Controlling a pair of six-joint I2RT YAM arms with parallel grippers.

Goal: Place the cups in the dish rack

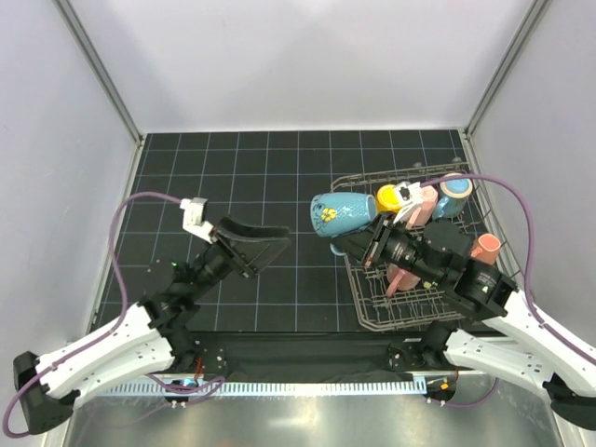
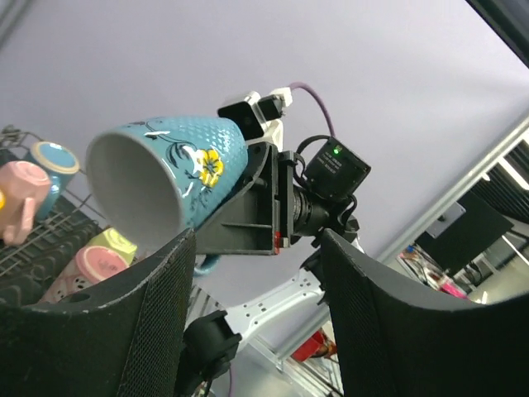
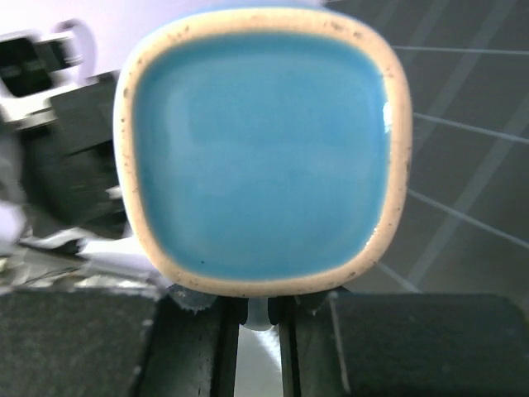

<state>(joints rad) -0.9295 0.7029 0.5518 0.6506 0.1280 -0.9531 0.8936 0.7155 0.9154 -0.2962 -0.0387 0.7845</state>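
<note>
Teal mug [image 1: 343, 212]: held sideways over the rack's left rim, apparently for tipping in.
Right gripper [image 1: 371, 244]: pinching the mug, apparently by its handle.
Left gripper [image 1: 264, 239]: spread, empty, mid-table.
Dish rack [image 1: 372, 318]: by the right edge, part-loaded.

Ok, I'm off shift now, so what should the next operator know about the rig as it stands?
Right pincer: shut on the teal flowered mug, held on its side in the air by the left edge of the dish rack.
Left pincer: open, empty, above the mat.
Done: a yellow cup, a pink cup and a blue cup sit in the rack, with a second pink cup at its right edge.
To do: set the teal mug in the rack; no loose cup shows on the mat.
</note>
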